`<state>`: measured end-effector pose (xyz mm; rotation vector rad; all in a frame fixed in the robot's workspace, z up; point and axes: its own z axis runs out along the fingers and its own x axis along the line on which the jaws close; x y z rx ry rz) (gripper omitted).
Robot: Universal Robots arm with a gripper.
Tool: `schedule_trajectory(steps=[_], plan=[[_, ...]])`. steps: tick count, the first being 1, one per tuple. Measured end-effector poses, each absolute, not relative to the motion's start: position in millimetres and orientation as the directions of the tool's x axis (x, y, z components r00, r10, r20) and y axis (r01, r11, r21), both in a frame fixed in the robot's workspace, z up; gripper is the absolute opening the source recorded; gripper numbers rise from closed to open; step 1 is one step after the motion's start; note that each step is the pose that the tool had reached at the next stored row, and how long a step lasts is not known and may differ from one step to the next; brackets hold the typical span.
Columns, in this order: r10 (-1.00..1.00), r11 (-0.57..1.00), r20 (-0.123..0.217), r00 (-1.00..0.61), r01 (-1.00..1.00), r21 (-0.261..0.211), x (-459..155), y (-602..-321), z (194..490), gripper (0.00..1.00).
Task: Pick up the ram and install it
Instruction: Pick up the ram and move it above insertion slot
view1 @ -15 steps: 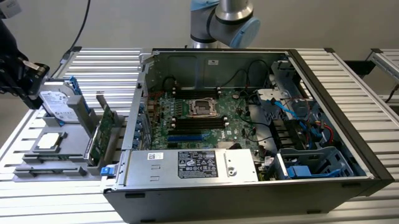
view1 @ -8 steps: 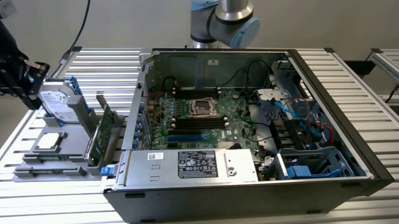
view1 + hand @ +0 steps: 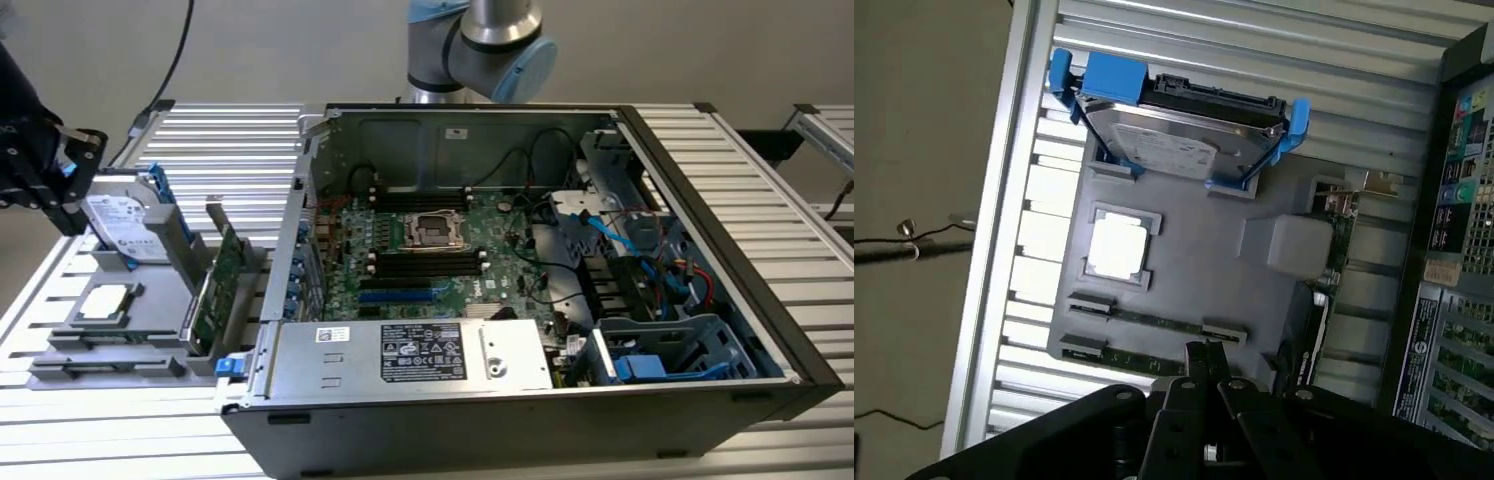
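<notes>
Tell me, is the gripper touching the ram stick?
Apart. The exterior view shows the gripper up beside the hard drive, well clear of the ram stick in the tray.

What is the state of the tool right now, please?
Tool: closed, holding nothing, above the grey parts holder.

ram (image 3: pixel 1154 320) | thin dark-green stick; standing on edge | seated in slot of grey holder (image 3: pixel 1194 285)
</notes>
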<state>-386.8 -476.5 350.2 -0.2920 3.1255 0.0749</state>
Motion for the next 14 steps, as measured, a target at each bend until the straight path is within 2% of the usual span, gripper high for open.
schedule_trajectory(steps=[14], plan=[[-0.427,0.903,-0.006,-0.904,-0.427,0.047,-386.8,-476.5,351.6,0.11]])
